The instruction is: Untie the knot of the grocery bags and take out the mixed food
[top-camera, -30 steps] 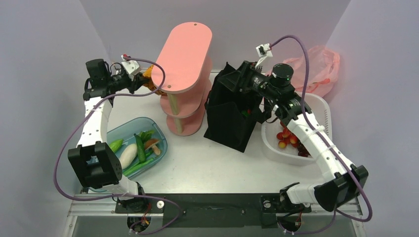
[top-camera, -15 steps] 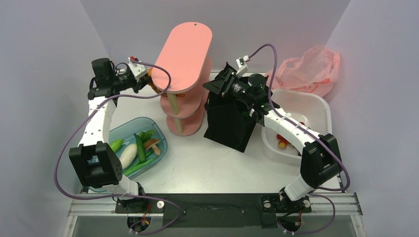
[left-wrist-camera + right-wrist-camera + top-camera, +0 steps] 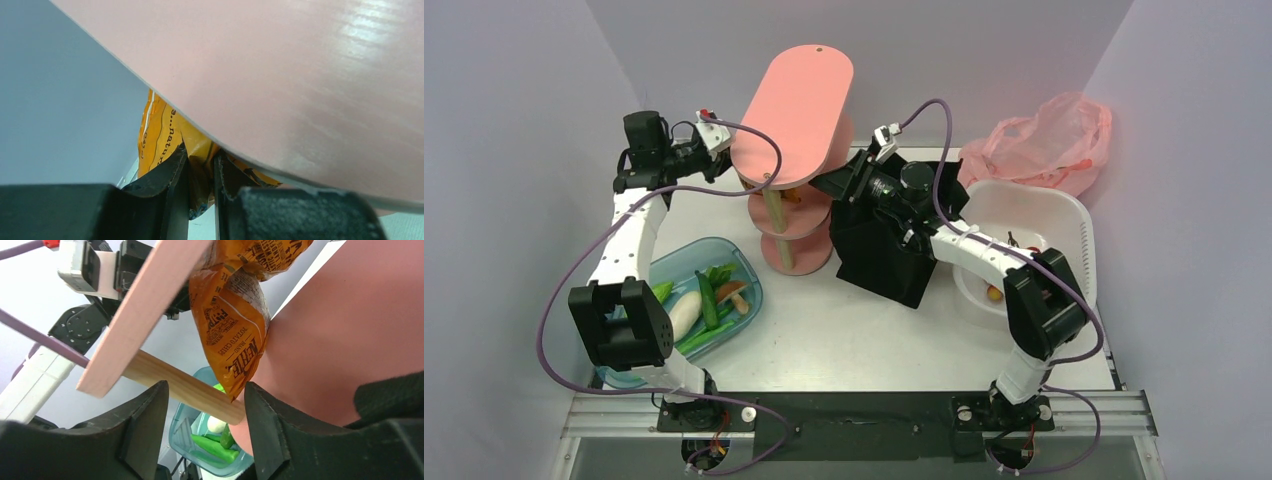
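My left gripper (image 3: pixel 201 175) is shut on the orange snack packet (image 3: pixel 162 135) and holds it just under the top board of the pink shelf (image 3: pixel 794 100). In the top view the left gripper (image 3: pixel 727 160) sits at the shelf's left edge. My right gripper (image 3: pixel 824 186) is open and empty and reaches over the black tote (image 3: pixel 884 255) to the shelf's right side. In the right wrist view the packet (image 3: pixel 235 335) hangs just above and between the open right gripper (image 3: pixel 206 405) jaws. The pink plastic bag (image 3: pixel 1049 140) lies at the back right.
A white basket (image 3: pixel 1064 215) at the right holds small red and yellow fruits (image 3: pixel 994 292). A blue-green tray (image 3: pixel 742 262) at the left holds a white vegetable (image 3: pixel 684 312), greens, a cucumber and a mushroom. The shelf's wooden post (image 3: pixel 185 387) crosses the right wrist view.
My right arm swung left from the white basket, over the tote, to the pink shelf. My left gripper moved right with the packet, in under the top board.
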### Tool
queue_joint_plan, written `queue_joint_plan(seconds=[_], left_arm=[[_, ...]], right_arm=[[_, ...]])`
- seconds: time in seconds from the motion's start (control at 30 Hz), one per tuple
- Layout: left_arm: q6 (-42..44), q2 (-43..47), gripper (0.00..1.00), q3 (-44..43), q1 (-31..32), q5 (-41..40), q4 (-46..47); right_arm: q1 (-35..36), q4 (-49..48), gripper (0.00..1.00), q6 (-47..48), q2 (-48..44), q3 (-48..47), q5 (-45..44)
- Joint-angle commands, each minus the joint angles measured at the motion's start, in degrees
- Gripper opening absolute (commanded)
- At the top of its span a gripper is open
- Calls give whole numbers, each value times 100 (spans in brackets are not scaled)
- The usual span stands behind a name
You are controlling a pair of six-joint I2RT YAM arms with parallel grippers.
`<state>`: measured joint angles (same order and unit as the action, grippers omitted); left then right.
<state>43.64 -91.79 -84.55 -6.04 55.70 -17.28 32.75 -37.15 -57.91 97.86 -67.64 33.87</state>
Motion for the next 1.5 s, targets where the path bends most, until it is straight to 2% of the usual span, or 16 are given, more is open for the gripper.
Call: queue_joint_plan(seconds=[0.0, 0.17, 0.37, 0.83, 1.0, 1.1, 1.17, 1.23, 1.27, 1.3, 1.33, 1.47], left_arm=[[-140, -10, 0, -162, 132, 242, 254], [-89, -39, 0, -181, 144, 239, 255], [-64, -44, 0, -177, 219, 227, 262], [37, 16, 0, 72, 509, -39, 371], [81, 49, 3, 158, 554, -132, 402], [61, 25, 3, 155, 556, -170, 411], [63, 18, 3, 158, 552, -161, 417], [58, 13, 6, 158, 552, -157, 427], [-15, 27, 8, 158, 552, -187, 478], [-102, 46, 12, 189, 538, -220, 558], [-398, 93, 16, 218, 510, -253, 791], [-1689, 355, 30, 440, 86, -160, 1728]], right_arm=[[158, -687, 56, 51, 339, -278, -132], [273, -814, 63, 9, 643, -593, -276], [366, -800, 64, 11, 995, -950, -308], [643, -1018, 56, -172, 1318, -1121, -424], [682, -1050, 42, -23, 1344, -1183, -434], [716, -1061, 39, 10, 1364, -1248, -400], [763, -1020, 43, 60, 1368, -1281, -379], [780, -1000, 27, 87, 1389, -1284, -415], [777, -1003, 10, 47, 1388, -1272, -433], [759, -1013, 4, 23, 1382, -1213, -486], [722, -1022, 0, -52, 1355, -1175, -504], [501, -1150, 0, -270, 1164, -881, -583]])
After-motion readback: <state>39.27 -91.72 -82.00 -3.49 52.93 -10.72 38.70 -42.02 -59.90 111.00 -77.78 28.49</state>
